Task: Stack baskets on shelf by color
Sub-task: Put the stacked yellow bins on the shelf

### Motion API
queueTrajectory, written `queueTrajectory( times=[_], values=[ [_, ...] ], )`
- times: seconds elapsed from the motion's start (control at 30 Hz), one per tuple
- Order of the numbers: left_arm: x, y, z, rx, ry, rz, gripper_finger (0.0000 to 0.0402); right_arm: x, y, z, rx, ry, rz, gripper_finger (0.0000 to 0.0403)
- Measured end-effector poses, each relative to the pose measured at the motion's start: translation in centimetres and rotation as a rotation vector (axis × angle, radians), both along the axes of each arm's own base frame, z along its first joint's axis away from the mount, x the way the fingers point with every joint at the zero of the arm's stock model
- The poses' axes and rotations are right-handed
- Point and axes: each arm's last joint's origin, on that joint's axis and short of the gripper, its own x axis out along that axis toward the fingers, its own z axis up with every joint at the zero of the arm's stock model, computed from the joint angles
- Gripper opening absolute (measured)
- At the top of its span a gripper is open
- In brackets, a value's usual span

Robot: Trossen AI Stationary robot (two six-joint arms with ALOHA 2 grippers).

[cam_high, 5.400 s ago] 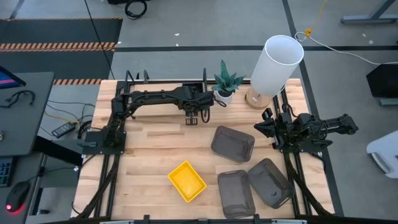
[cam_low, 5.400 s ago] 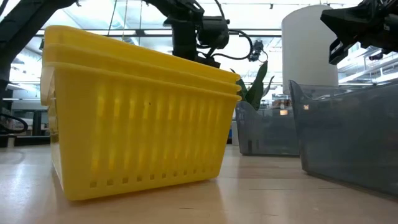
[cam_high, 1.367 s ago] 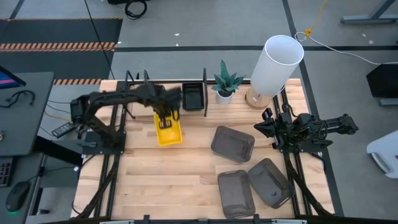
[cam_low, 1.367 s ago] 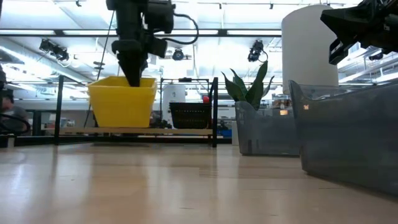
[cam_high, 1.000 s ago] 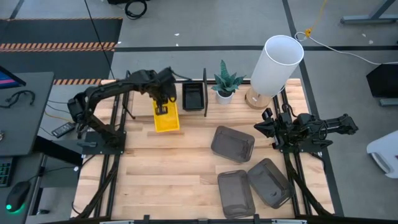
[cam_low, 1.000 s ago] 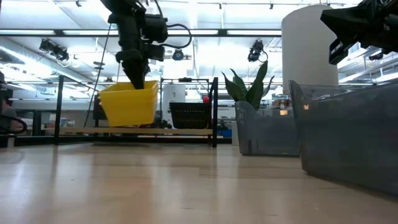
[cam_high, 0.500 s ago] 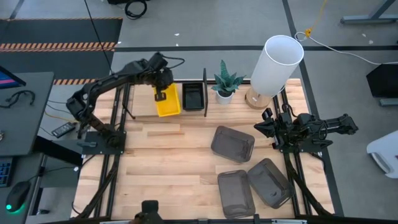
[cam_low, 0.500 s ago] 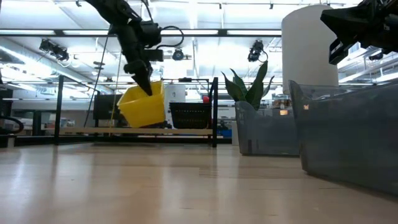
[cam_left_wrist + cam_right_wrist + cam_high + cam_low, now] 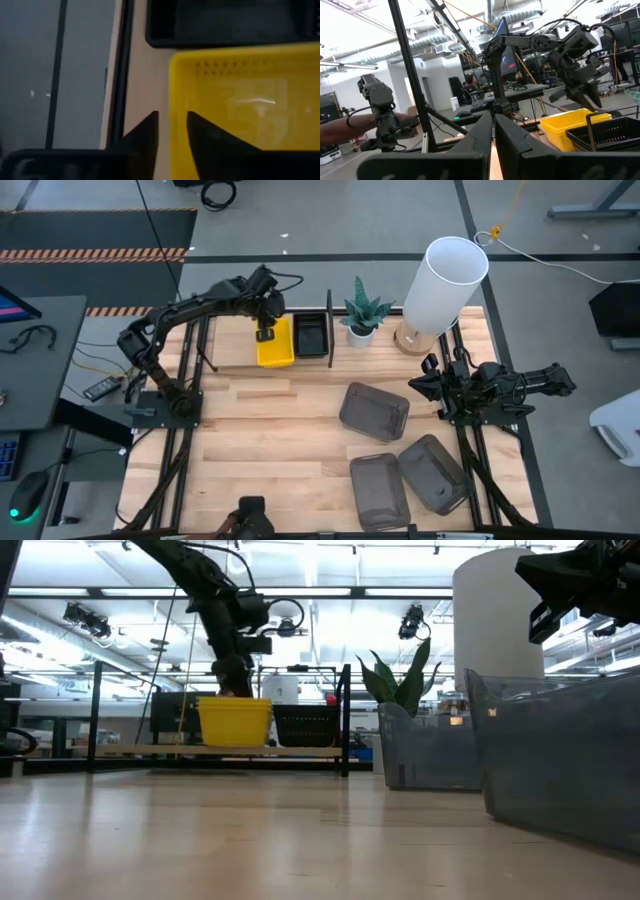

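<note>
Since half a second ago our yellow basket (image 9: pixel 275 346) has levelled onto the shelf (image 9: pixel 300 751) beside the black basket (image 9: pixel 311 335) | left pincer (image 9: pixel 171 131) straddles its wall, fingers slightly parted | right pincer (image 9: pixel 424 386) idle, shut | risk: withdrawing could snag the rim, dragging it off.

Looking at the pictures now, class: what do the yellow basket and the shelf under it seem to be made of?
The bright yellow rectangular basket looks like moulded plastic: uniform colour, slight gloss, rows of small holes near its rim. The low shelf seems a pale wood board in thin black rods, probably metal.
</note>
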Motion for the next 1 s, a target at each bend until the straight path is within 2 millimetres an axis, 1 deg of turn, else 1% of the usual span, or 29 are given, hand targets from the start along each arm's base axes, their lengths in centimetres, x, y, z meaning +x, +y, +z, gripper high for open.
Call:
queueTrajectory(
  times=[0.1,0.17,0.23,0.3,0.4,0.47,0.6,0.7,0.77,0.87,0.93,1.0],
  values=[
    [0.5,0.0,0.2,0.047,-0.011,0.025,0.0154,0.0,0.0,0.0,0.0,0.0,0.0,0.0027],
    [0.7,-0.3,0.4,0.116,0.026,0.06,0.0176,0.0,0.0,0.0,0.0,0.0,0.0,0.0027],
    [0.8,-0.8,0.9,0.175,0.059,0.097,0.0191,0.0,0.0,0.0,0.0,0.0,0.0,0.0027],
    [0.6,-1.4,1.4,0.176,0.068,0.097,0.0198,0.0,0.0,0.0,0.0,0.0,0.0,0.0027],
    [0.3,-2.4,1.5,0.142,0.114,0.081,0.0196,0.0,0.0,0.0,0.0,0.0,-0.001,0.0027],
    [0.0,-3.1,1.7,0.099,0.122,0.096,0.0187,0.0,0.0,0.0,0.0,0.0,-0.001,0.0027],
    [-0.5,-3.8,2.1,-0.002,0.086,0.122,0.0161,0.0,0.0,0.0,0.0,0.0,0.0,0.0027],
    [-0.5,-4.2,2.2,-0.091,0.034,0.138,0.0142,0.0,0.0,0.0,0.0,0.0,0.0,0.0027],
    [-0.2,-4.9,2.2,-0.177,-0.011,0.151,0.0131,0.0,0.0,0.0,0.0,0.0,0.0,0.0027],
    [0.8,-6.3,2.2,-0.218,-0.035,0.205,0.0129,0.0,0.0,0.0,0.0,0.0,0.0,0.0027],
    [1.6,-7.7,2.2,-0.203,-0.026,0.201,0.014,0.0,0.0,0.0,0.0,0.0,0.0,0.0027],
    [2.4,-9.2,2.2,-0.17,-0.011,0.183,0.0159,0.0,0.0,0.0,0.0,0.0,0.0,0.0027]
  ],
)
